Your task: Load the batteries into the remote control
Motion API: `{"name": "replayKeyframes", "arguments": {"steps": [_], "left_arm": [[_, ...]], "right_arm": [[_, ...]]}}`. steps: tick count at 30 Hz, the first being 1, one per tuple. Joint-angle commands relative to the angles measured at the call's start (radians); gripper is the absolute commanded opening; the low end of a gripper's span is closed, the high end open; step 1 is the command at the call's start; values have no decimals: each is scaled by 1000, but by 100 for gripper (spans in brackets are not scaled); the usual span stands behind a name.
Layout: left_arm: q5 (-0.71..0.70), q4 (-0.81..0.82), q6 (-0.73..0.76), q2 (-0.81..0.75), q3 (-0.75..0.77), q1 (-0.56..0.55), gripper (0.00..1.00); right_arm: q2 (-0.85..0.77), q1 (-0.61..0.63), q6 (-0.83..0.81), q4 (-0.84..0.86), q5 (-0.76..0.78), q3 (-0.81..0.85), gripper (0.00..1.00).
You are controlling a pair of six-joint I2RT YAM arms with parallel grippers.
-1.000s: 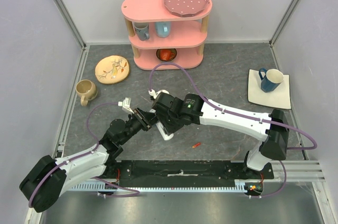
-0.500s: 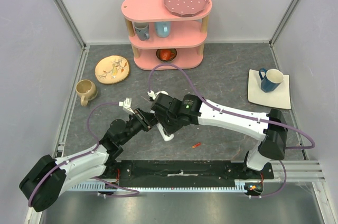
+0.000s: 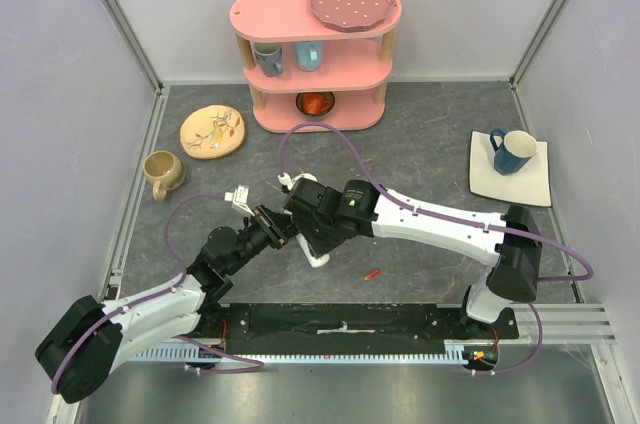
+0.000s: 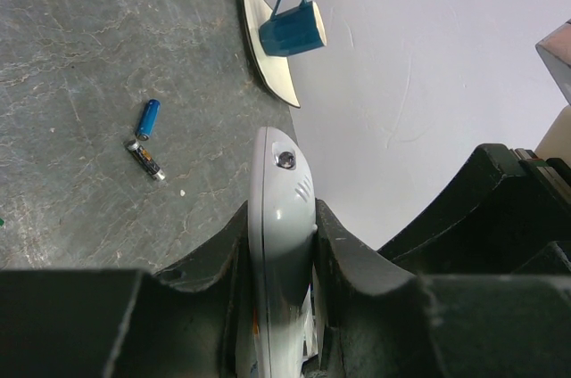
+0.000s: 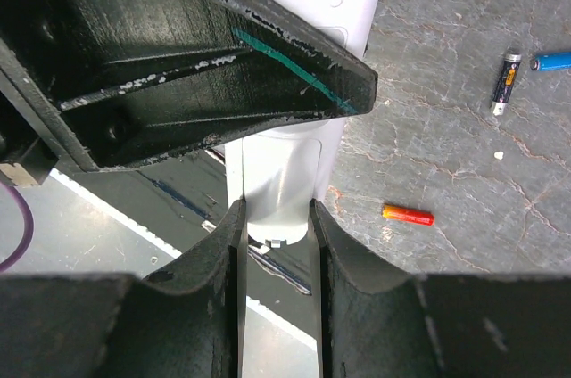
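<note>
We find the orange-red battery (image 3: 371, 273) lying on the tabletop (image 3: 420, 144), near the remote control (image 3: 318, 256) at its four o'clock. The left claw (image 4: 283, 213) pinches the remote control by its sides, and the right claw (image 5: 277, 209) pinches its other end. Farther off in the right wrist view, at two o'clock, a dark grey battery (image 5: 504, 79) lies just beside a blue battery (image 5: 553, 61).

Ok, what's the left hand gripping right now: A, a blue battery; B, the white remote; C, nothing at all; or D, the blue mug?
B: the left wrist view shows the left hand closed on the white remote, which sits pinched between its fingers, while the blue battery lies loose on the table.
</note>
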Motion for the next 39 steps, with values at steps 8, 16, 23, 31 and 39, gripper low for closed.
{"name": "replayKeyframes", "arguments": {"steps": [8, 16, 23, 31, 39], "left_arm": [[5, 95, -1, -21, 14, -17, 2], [5, 95, -1, -18, 14, -17, 2], [-4, 90, 0, -14, 11, -17, 2], [-6, 78, 8, -9, 22, -17, 2], [-14, 76, 8, 2, 25, -16, 2]], "right_arm": [[-2, 4, 7, 22, 25, 11, 14], [-23, 2, 14, 32, 29, -9, 39], [-35, 4, 17, 48, 31, -21, 46], [-54, 2, 29, 66, 29, -29, 62], [-120, 2, 26, 72, 12, -26, 68]]}}
